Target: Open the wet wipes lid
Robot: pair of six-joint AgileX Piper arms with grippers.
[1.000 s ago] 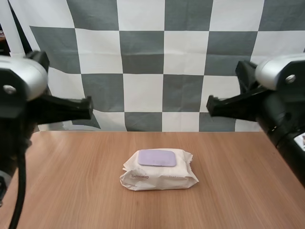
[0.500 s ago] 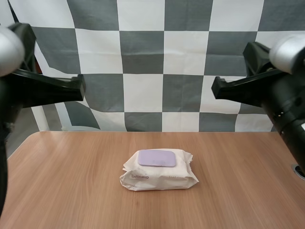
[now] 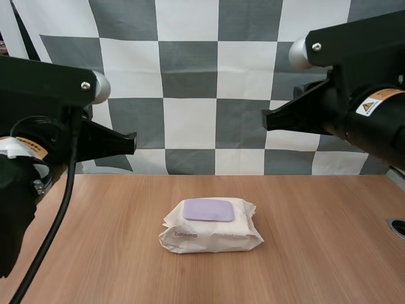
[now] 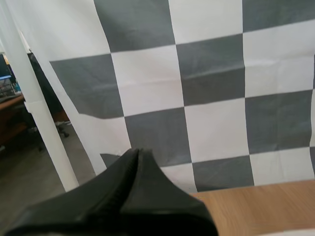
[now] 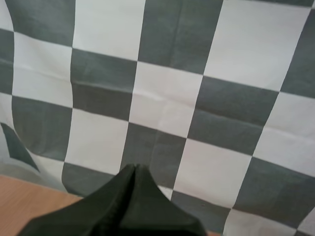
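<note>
A white pack of wet wipes (image 3: 211, 226) lies in the middle of the wooden table (image 3: 95, 253), its flat lilac lid (image 3: 208, 209) closed on top. My left gripper (image 3: 131, 145) hangs high at the left, well above and left of the pack. My right gripper (image 3: 267, 120) hangs high at the right, above and right of it. In the left wrist view the left gripper (image 4: 138, 153) has its fingers lying together as one dark wedge. The right gripper (image 5: 134, 169) looks the same in the right wrist view, a single wedge holding nothing.
A round dark hole (image 3: 397, 227) sits at the table's right edge. Bare wood surrounds the pack on all sides.
Both arms have swung forward, so more of each arm now shows in the high view with the tips nearer the centre. The pack has not moved.
</note>
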